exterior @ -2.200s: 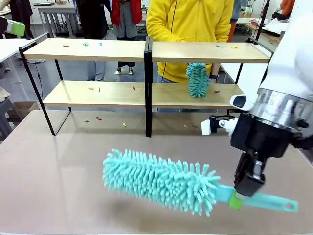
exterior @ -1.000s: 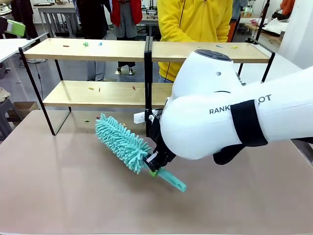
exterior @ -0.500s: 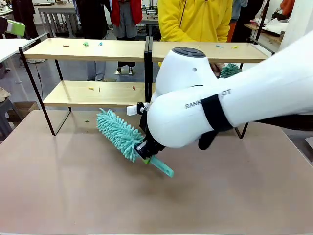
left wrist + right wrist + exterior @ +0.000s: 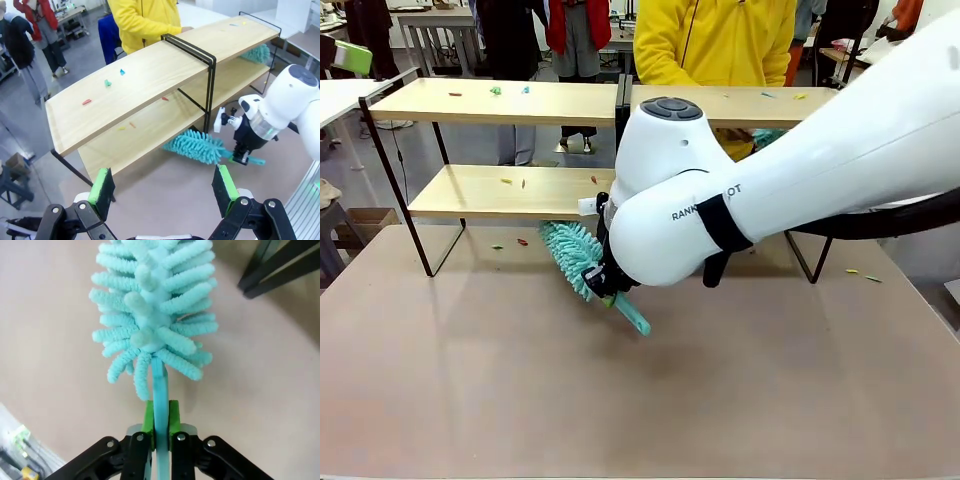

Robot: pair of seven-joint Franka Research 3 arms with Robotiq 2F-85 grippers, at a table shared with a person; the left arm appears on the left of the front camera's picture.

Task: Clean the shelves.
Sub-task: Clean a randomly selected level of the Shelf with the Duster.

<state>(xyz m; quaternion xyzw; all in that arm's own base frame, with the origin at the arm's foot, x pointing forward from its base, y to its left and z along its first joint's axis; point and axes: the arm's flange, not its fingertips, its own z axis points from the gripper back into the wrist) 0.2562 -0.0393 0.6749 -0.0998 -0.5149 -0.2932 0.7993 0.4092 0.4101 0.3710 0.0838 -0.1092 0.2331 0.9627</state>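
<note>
**— Which step are you on?**

— Early in the sweep, I judge. The shelves (image 4: 500,102) stand across the far half of the counter (image 4: 470,400). A person in a yellow top (image 4: 715,40) is behind them, working a second duster (image 4: 257,54) on the lower board of the other bay. My right arm (image 4: 740,190) reaches across the middle, and my own teal duster (image 4: 570,255) is low, just left of the black centre post (image 4: 622,130). Its fluffy head pokes under the front edge of the lower board. My right jaws are clenched on its thin handle, green pads (image 4: 148,416) pressed to either side. My left jaws hang released well above the counter, holding nothing.

**— What does the next move need?**

— Small coloured scraps (image 4: 506,181) lie on both boards, and a few more sit on the counter below. I would keep the head low under the lower board and sweep the scraps on the counter. The handle has to stay clear of the post.

**— Any writing you can read?**

— On my right arm, dark letters (image 4: 688,212) spell "RANK". A black strap covers what follows, so it is probably part of the maker's name. I can read nothing on the duster or the boards.
</note>
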